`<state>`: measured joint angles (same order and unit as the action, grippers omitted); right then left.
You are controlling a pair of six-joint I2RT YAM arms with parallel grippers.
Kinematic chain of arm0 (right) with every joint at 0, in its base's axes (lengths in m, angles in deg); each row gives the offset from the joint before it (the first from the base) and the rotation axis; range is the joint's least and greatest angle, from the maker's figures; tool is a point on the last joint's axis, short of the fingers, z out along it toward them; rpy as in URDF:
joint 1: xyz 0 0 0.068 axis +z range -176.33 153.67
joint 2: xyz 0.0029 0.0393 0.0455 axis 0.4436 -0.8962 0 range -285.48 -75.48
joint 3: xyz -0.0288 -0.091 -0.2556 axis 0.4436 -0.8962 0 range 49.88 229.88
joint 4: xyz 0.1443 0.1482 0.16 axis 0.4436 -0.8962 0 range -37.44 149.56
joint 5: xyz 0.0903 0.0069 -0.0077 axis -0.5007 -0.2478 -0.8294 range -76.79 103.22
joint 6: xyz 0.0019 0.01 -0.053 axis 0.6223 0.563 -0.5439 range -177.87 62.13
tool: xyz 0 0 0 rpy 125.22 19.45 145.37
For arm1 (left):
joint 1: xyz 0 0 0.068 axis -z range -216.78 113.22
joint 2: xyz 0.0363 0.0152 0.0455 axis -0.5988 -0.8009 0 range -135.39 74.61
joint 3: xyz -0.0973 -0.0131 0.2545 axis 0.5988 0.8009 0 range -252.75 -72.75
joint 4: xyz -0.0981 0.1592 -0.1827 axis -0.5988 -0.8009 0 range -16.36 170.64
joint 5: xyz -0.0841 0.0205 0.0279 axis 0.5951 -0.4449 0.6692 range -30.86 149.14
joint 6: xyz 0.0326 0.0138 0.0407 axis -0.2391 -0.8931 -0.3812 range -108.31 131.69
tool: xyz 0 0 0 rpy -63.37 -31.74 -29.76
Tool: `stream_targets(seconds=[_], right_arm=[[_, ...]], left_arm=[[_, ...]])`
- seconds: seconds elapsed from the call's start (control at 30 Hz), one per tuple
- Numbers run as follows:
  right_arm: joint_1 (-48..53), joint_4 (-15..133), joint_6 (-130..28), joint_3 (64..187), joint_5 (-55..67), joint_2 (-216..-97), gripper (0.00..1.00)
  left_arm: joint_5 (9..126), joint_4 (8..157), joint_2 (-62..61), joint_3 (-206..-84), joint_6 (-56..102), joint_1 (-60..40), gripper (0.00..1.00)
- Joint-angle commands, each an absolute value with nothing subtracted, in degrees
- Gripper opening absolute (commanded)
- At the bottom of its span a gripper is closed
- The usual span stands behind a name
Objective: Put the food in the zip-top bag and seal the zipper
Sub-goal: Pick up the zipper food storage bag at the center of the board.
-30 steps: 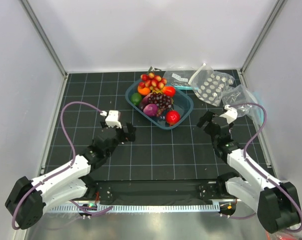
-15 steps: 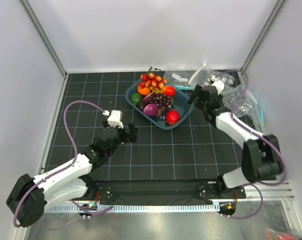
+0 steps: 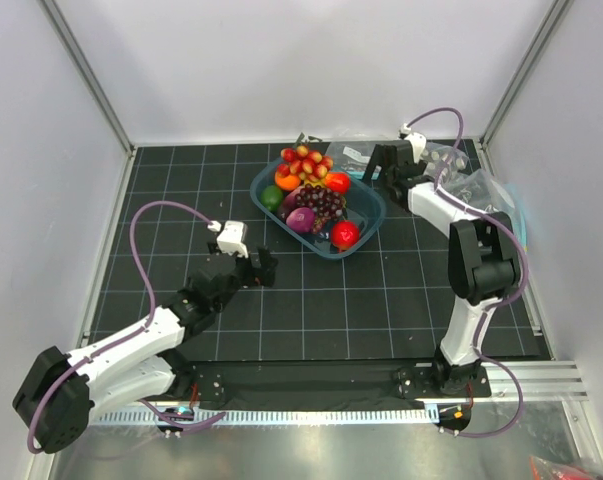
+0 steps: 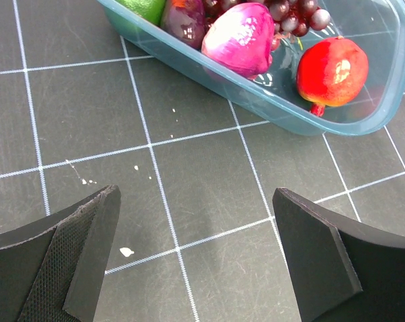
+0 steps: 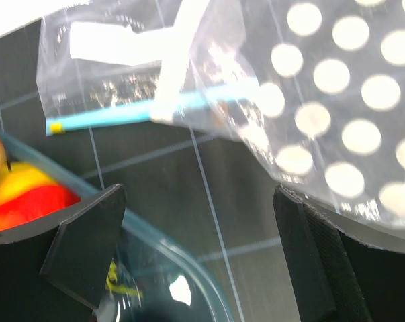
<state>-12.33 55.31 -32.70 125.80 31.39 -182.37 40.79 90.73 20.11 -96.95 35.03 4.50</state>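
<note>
Zip-top bag (image 5: 336, 87) beyond right claw (image 5: 199, 198), jaws apart

Black mat (image 3: 161, 190) with a white grid is the work surface, with scattered white specks (image 4: 126, 251) on it. White panel walls enclose it: back wall (image 3: 311, 70) beyond the mat, side walls (image 3: 31, 200) left and right of it. Aluminium posts (image 3: 86, 75) rise from the mat's far corners. Brushed metal ledge (image 3: 311, 455) runs along its near edge. Light is even and diffuse.

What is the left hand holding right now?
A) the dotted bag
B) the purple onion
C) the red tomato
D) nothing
D: the left hand is open above the mat, while the tomato and onion lie in the blue tray.
</note>
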Motion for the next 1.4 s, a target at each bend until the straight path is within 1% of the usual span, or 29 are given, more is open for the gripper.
stream_targets(seconds=[0.0,0.2,0.3,0.37,0.4,0.47,0.5,0.57,0.6,0.63,0.67,0.7,0.73,0.87,1.03,1.17,1.3,1.37], right_arm=[[-12.7,55.3,-34.8,132.7,33.6,-185.1,0.99],[-13.0,53.4,-36.2,139.6,36.3,-191.0,0.99],[-13.1,49.8,-37.0,146.7,37.0,-196.3,0.98],[-13.1,48.1,-37.1,148.8,37.9,-198.0,0.97],[-13.1,48.0,-37.0,149.8,39.3,-198.6,0.93],[-13.1,48.1,-37.3,150.0,40.5,-199.0,0.83],[-13.2,48.1,-37.4,149.9,41.0,-199.0,0.69],[-13.2,47.3,-37.5,150.2,41.2,-199.0,0.53],[-13.1,45.9,-37.4,150.5,41.5,-198.9,0.36],[-13.1,45.7,-37.4,150.3,42.1,-198.6,0.29],[-13.2,46.0,-37.4,149.6,42.2,-197.2,0.25],[-13.1,46.8,-37.6,147.4,42.0,-196.2,0.18],[-13.1,47.8,-38.3,145.9,41.5,-194.9,0.13],[-12.8,52.5,-40.1,138.2,40.2,-187.2,0.08],[-11.3,54.5,-42.2,128.5,41.4,-175.3,0.08],[-7.8,55.5,-44.3,120.8,42.7,-166.8,0.08],[-6.1,54.6,-44.2,116.3,40.7,-158.9,0.08],[-5.8,53.6,-43.7,114.1,36.0,-154.5,0.08]], left_arm=[[41.7,93.6,19.9,-99.4,34.8,4.8,1.0],[42.1,93.9,20.2,-99.1,34.8,4.7,1.0],[42.0,94.0,20.4,-99.0,34.6,4.7,1.0],[42.0,94.0,20.4,-99.1,34.5,4.8,1.0],[42.0,94.0,20.4,-99.1,34.5,4.8,1.0],[42.0,94.0,20.4,-99.1,34.5,4.7,1.0],[41.9,94.0,20.4,-99.1,34.4,4.7,1.0],[41.9,93.9,20.5,-99.3,34.2,4.7,1.0],[42.0,93.9,20.5,-99.3,34.2,4.7,1.0],[42.1,93.9,20.4,-99.3,34.3,4.7,1.0],[42.2,93.8,20.3,-99.4,34.3,4.7,1.0],[42.1,93.8,20.3,-99.5,34.2,4.7,1.0],[42.3,93.8,20.4,-99.4,34.3,4.8,1.0],[43.2,94.0,20.3,-99.4,34.2,4.8,1.0],[45.5,94.6,19.6,-99.6,34.3,4.8,1.0],[46.1,94.6,19.6,-99.7,34.0,5.0,1.0],[46.0,94.7,20.4,-99.4,33.9,5.0,1.0],[47.2,95.1,20.6,-99.4,33.6,4.9,1.0]])
